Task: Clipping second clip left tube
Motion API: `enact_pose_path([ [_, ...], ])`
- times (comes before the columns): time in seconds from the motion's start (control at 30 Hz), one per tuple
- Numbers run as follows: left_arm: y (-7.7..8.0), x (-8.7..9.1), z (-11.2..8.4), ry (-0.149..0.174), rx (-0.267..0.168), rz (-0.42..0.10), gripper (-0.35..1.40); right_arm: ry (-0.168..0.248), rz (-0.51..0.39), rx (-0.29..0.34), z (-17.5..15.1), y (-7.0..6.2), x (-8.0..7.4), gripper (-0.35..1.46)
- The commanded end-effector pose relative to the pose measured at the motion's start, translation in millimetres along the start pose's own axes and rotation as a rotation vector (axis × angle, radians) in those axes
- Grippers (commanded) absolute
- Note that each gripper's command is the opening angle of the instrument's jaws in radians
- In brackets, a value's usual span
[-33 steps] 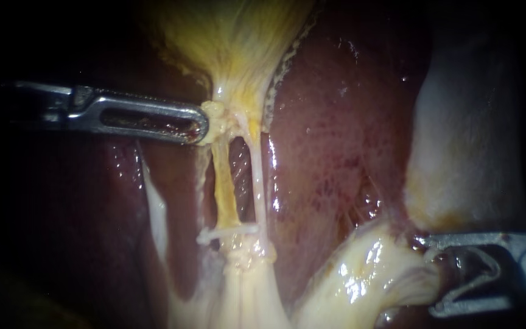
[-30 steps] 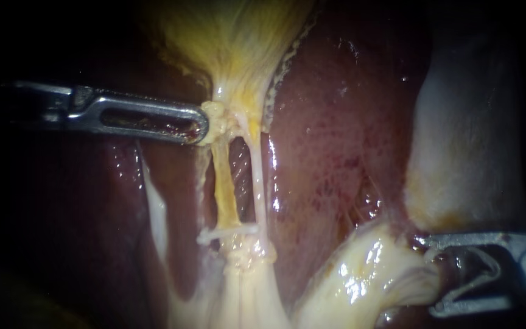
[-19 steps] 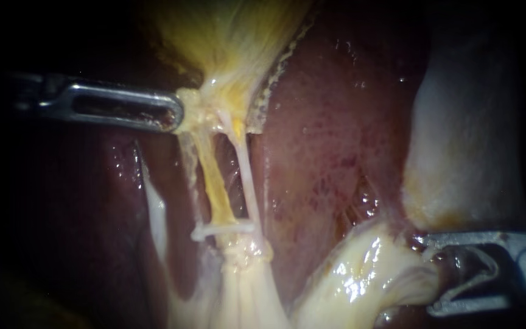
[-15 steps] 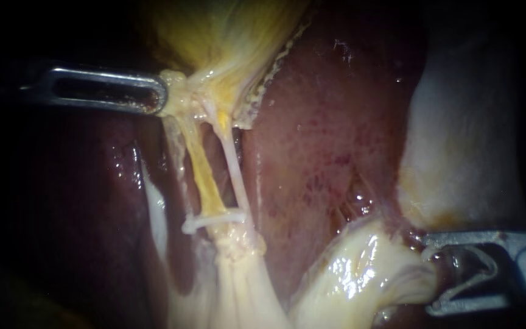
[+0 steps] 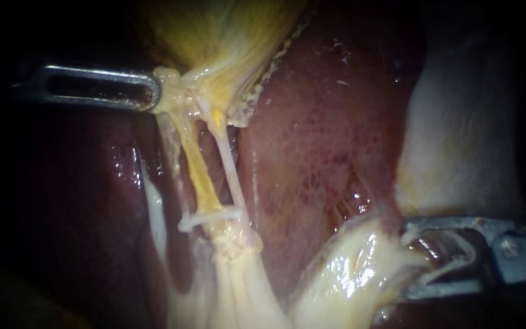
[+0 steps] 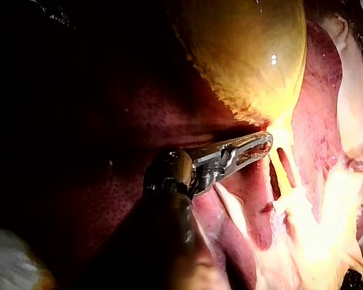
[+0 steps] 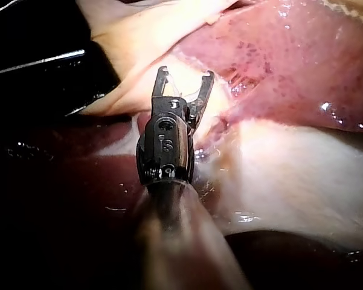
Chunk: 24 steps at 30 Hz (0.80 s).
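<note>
My left instrument [image 5: 153, 91] comes in from the left. Its slotted jaws are shut on pale tissue at the neck of the yellow gallbladder [image 5: 226, 30] and hold it up and to the left. Two tubes run down from there, the yellow left tube [image 5: 199, 176] and the thin pale right tube [image 5: 229, 173]. A white clip [image 5: 208, 217] lies across the lower end of the left tube. My right instrument [image 5: 412, 261] is at the lower right, jaws open against pale fatty tissue [image 5: 348, 274], well away from the tubes. A thin pale V shape lies inside those jaws; whether it is a clip I cannot tell.
Dark red liver [image 5: 324, 140] lies between the tubes and my right instrument. A whitish mass [image 5: 458, 134] fills the right side. In the right wrist view the open jaws [image 7: 182, 75] point at pale tissue beside the liver [image 7: 302, 54].
My left instrument pulled the gallbladder neck up and to the left, so both tubes now lean and are stretched. My right instrument slid a little left towards the fatty tissue.
</note>
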Motion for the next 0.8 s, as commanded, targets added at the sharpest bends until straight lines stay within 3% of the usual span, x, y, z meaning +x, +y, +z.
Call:
enact_pose_path([
  [0.03,0.0,0.1,0.1,0.000,0.000,0.000,-0.35,0.001,0.017,0.001,0.5,0.0,0.3,0.48],
  [0.33,0.0,0.2,0.3,-0.001,-0.002,0.001,-0.35,0.016,0.105,0.014,5.0,0.5,3.3,0.48],
  [0.63,0.0,0.2,0.5,-0.001,-0.004,0.001,-0.35,0.037,0.146,0.016,8.1,1.1,5.2,0.48],
  [0.8,0.0,0.3,0.5,-0.002,-0.004,0.002,-0.35,0.042,0.165,0.063,9.6,1.3,6.1,0.48],
])
